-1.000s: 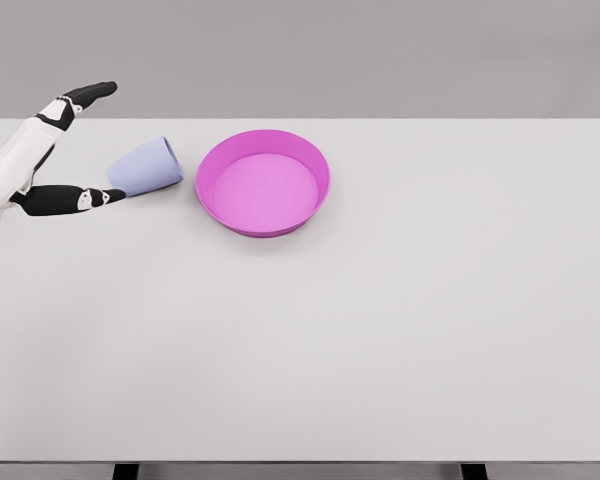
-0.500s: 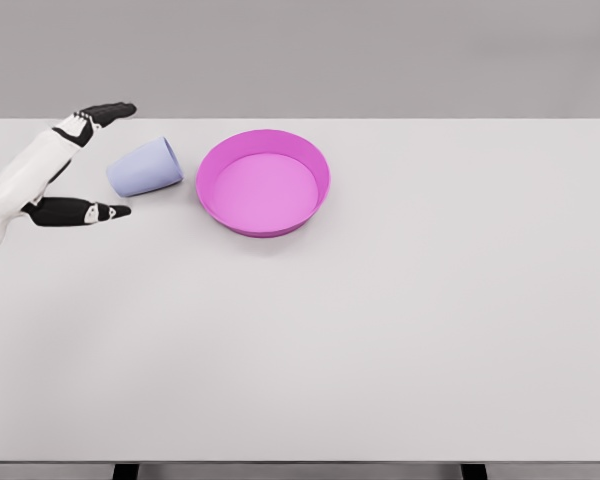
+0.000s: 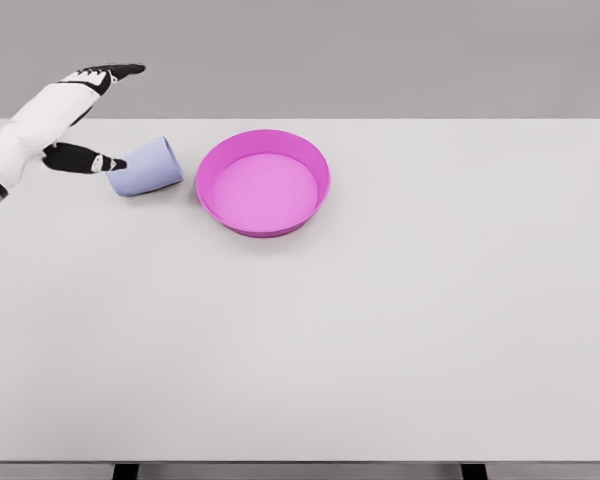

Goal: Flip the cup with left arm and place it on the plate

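Note:
A pale lavender cup point(image 3: 146, 167) lies on its side at the far left of the white table, its mouth turned toward the plate. Just right of it sits a magenta plate point(image 3: 264, 182) with a raised rim. My left hand point(image 3: 108, 112) hangs open above and left of the cup, its black-tipped fingers spread. The thumb point(image 3: 86, 160) reaches to the cup's closed end, whether touching I cannot tell. The upper fingers point(image 3: 108, 73) point right, well above the cup. No right arm shows.
The white table point(image 3: 380, 320) spans the view, its far edge running just behind the cup and plate and its front edge near the bottom of the picture.
My left hand has risen and shifted toward the table's far edge. The thumb went from beside the cup's near side up to its closed end. Cup and plate have not moved.

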